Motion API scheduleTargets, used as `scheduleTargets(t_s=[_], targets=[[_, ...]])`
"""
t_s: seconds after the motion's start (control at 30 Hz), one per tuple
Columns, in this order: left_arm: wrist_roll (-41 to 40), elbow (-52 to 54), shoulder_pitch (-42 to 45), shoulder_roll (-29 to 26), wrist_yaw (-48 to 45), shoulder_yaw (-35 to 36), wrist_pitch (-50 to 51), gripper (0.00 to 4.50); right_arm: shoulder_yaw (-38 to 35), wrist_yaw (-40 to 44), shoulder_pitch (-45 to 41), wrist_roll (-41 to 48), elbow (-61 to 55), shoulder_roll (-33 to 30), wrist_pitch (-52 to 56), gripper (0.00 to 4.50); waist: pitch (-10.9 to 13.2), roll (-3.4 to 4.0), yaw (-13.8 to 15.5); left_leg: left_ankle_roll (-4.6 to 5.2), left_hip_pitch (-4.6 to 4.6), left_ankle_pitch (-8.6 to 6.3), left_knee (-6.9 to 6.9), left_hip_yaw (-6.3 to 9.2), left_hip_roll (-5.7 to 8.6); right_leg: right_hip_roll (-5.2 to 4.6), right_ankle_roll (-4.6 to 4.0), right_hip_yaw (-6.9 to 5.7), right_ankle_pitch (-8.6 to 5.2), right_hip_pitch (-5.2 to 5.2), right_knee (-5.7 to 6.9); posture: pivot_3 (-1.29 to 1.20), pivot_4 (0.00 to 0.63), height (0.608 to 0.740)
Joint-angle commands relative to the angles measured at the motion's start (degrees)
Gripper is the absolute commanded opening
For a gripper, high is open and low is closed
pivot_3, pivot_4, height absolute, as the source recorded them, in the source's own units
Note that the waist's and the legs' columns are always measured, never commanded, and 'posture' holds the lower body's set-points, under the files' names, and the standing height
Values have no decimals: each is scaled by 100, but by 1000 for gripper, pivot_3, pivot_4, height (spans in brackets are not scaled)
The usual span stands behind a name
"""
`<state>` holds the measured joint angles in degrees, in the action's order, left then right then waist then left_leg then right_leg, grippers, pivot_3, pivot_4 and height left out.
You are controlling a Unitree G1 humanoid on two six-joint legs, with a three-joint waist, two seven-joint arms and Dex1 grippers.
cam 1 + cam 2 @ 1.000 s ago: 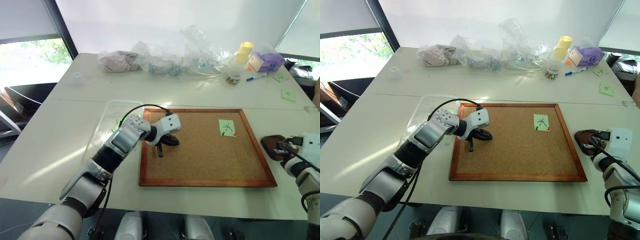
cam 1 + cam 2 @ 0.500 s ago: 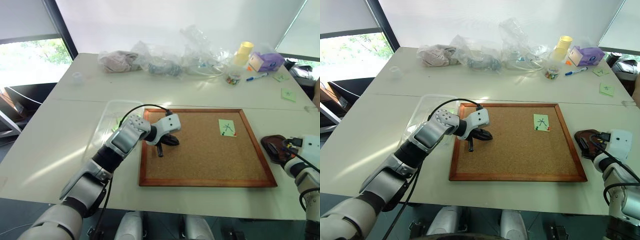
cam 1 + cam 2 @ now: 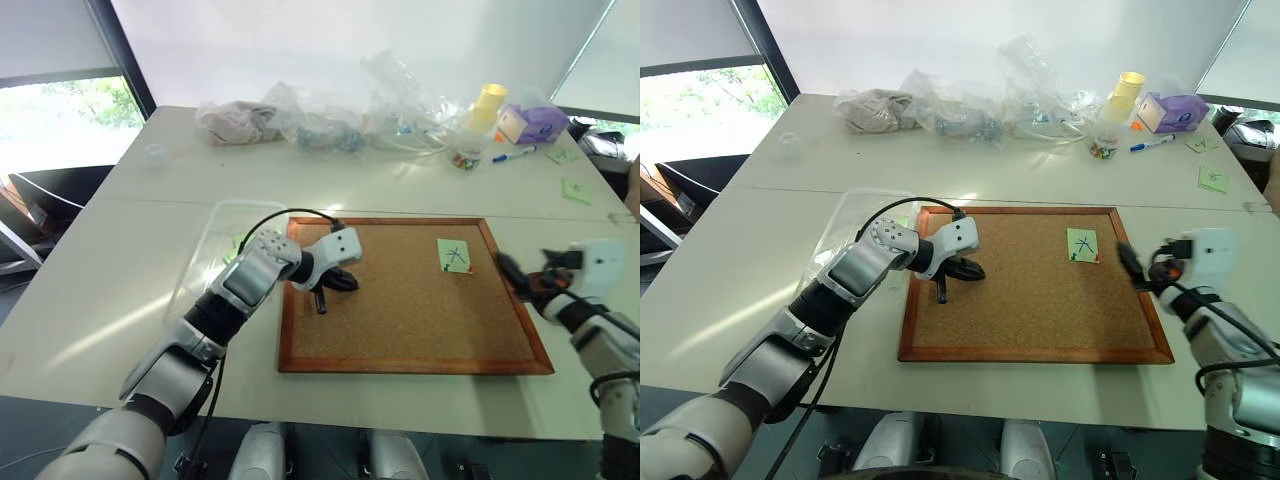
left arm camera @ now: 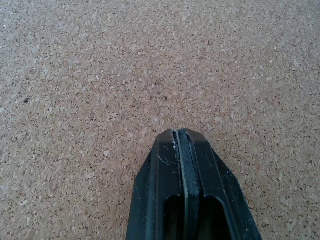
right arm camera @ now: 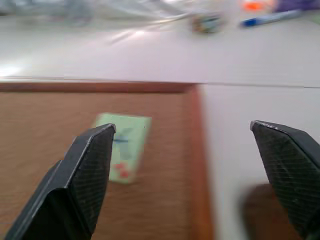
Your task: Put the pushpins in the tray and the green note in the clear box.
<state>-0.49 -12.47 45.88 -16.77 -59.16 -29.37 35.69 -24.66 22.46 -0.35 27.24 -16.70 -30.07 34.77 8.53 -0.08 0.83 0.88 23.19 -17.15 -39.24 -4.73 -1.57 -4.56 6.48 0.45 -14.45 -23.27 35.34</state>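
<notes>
We see the cork board (image 3: 413,295) lying flat near the front of the white table (image 3: 120,270), its wood frame ringing it on all four sides. The left gripper (image 3: 320,302) hangs over the board's near-left part, its black fingers pressed flat together with nothing between them; in the left wrist view the fingertips (image 4: 181,150) point at bare cork. The right gripper (image 5: 185,165) sits over the board's right frame with its fingers spread wide and empty, aimed toward the green note (image 3: 454,256). That note lies on the cork near the far-right corner, a dark mark on it and a pushpin (image 3: 468,270) with a red head at its lower corner; we cannot make out other pins on it. The middle of the board between the two grippers is open cork. The clear box (image 3: 215,245) lies just beside the board's left frame, partly hidden behind the left arm, with something pale green showing inside that we cannot identify. The tray (image 5: 260,212) appears in the right wrist view as a blurred dark patch on the table just beyond the right frame, cut off at the edge. Along the far side of the table lie crumpled plastic bags (image 3: 330,115), a yellow cup (image 3: 489,104), a purple block (image 3: 535,124) and a blue pen (image 3: 514,154), well apart from the board.
</notes>
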Motion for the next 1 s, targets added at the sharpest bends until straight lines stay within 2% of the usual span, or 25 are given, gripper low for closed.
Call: scheduleTargets(t_s=[0.03,0.4,0.5,0.57,0.63,0.73,1.0], targets=[[119,-195,-7,70,36,-129,15,0,274,-59,-207,-179,336,138,-184,4437,0,0,1,0,0,0,0,0,0,0,0,0,0,1,-2,0,150,738],[77,1,-130,55,118,-38,246,0,499,-212,-485,-482,977,403,-677,4437,0,0,-5,2,0,1,-1,1,4,-2,2,0,1,2,-1,0,150,738],[81,24,-145,48,128,-27,271,0,493,-202,-513,-498,1043,402,-711,3593,0,0,-6,2,0,1,-1,1,4,-2,7,0,4,2,-1,0,150,738],[83,7,-137,45,137,-18,265,0,500,-192,-521,-502,1066,395,-715,2710,0,0,-7,2,0,1,-1,1,4,-2,7,0,4,2,-1,0,150,738],[83,-11,-126,46,140,-11,259,0,516,-180,-527,-514,1084,384,-712,1546,0,0,-8,2,0,1,-1,1,4,-2,7,0,4,2,-1,0,150,738],[91,-30,-116,45,141,-14,243,0,518,-166,-531,-507,1097,383,-700,83,0,0,-9,2,0,1,-1,1,3,-2,5,0,3,2,-1,0,150,738],[165,-103,-98,32,167,-83,287,0,389,-275,-429,-531,963,461,-962,30,0,0,-5,2,0,1,-1,1,4,-2,7,0,4,2,-1,0,150,738]])
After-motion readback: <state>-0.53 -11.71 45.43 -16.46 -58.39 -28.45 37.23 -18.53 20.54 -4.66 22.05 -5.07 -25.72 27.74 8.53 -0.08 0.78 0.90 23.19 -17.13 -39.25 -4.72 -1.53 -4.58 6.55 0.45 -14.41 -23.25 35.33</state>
